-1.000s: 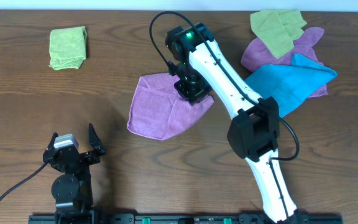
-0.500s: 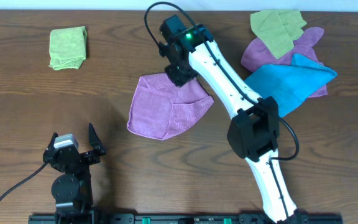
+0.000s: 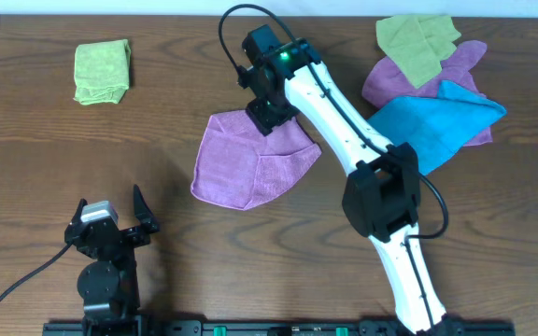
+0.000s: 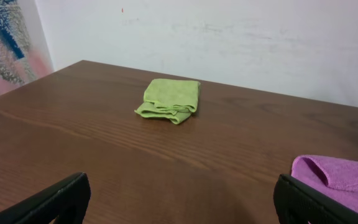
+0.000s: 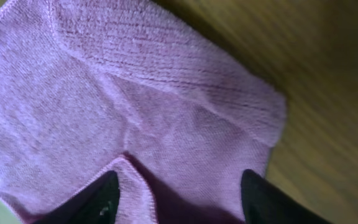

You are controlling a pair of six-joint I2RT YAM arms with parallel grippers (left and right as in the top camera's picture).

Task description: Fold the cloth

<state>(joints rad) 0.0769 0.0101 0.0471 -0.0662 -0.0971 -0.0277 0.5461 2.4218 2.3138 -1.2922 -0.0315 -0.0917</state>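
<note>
Hovering over cloth (image 3: 246, 170): right jaws apart, empty | left jaws wide, empty

Purple-magenta cloth (image 3: 246, 173), lime-green rag (image 3: 101, 72), bright blue towel (image 3: 430, 126), brown woodgrain table (image 3: 35, 159), white-and-black arm (image 3: 330, 103)

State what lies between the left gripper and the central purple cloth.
Only bare table between the left gripper and the cloth; the overhead view shows it.

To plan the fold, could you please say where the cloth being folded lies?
Overhead, the cloth lies mid-table, far edge under the right pincer, left of the blue cloth.
</note>
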